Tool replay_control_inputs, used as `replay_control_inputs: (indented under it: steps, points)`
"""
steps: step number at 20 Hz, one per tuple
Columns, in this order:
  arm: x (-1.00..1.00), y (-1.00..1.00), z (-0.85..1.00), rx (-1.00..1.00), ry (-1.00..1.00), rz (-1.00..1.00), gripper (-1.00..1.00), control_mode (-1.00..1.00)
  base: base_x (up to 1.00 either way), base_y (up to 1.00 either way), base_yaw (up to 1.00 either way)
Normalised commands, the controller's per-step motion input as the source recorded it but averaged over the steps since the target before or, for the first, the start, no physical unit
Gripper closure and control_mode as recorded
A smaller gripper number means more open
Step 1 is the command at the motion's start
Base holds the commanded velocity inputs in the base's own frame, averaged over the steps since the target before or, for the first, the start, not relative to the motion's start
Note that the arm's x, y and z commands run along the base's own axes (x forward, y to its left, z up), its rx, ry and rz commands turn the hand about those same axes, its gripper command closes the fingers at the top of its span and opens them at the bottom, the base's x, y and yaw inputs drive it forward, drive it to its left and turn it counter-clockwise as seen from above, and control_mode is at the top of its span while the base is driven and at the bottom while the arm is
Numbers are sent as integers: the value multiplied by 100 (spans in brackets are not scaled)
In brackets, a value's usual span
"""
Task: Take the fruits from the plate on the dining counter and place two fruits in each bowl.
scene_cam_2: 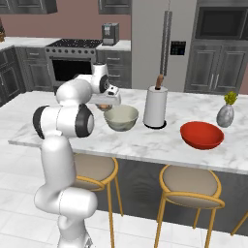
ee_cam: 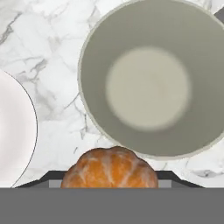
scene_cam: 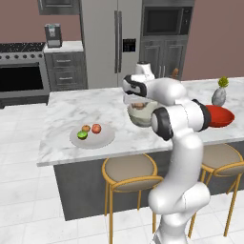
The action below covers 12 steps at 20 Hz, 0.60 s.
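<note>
Here the tool (scene_cam_2: 104, 105) is pinching an orange fruit (ee_cam: 109, 168), held just above the near-left rim of the beige bowl (scene_cam_2: 121, 118). In the hand view the fruit sits at the bottom edge, in front of the bowl's rim, and the bowl's inside holds nothing. In the left base view the fruit (scene_cam: 138, 105) shows as a small orange patch under the hand, above the bowl (scene_cam: 140, 116).

To the left of the beige bowl, well apart from it on the marble worktop (scene_cam: 71, 107), lies the pale plate (scene_cam: 92, 137). Three fruits rest on it close together: a green one (scene_cam: 82, 135) nearest the stool side, an orange-brown one (scene_cam: 86, 128) just behind it, and a reddish one (scene_cam: 96, 128) beside that. A curved edge of the plate (ee_cam: 17, 131) also shows at the left of the hand view.

To the right of the beige bowl stands an upright paper towel roll (scene_cam_2: 156, 107), near it but apart. Further right of the bowl sits the red bowl (scene_cam_2: 202, 134), with nothing seen in it. Beyond the red bowl, farther still from the beige bowl, stands a small grey vase (scene_cam_2: 225, 115) with a yellow-green sprig.
</note>
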Motion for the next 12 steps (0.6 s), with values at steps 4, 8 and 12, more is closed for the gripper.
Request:
replay_control_inputs:
  steps: [4,8,12]
  points:
    - [25,-49,-15,-3,8,-18,100,-100,0,0,0]
    - [31,-23,-22,-2,3,-15,100,-100,0,0,0]
    - [25,-9,-35,-2,0,-13,100,-100,0,0,0]
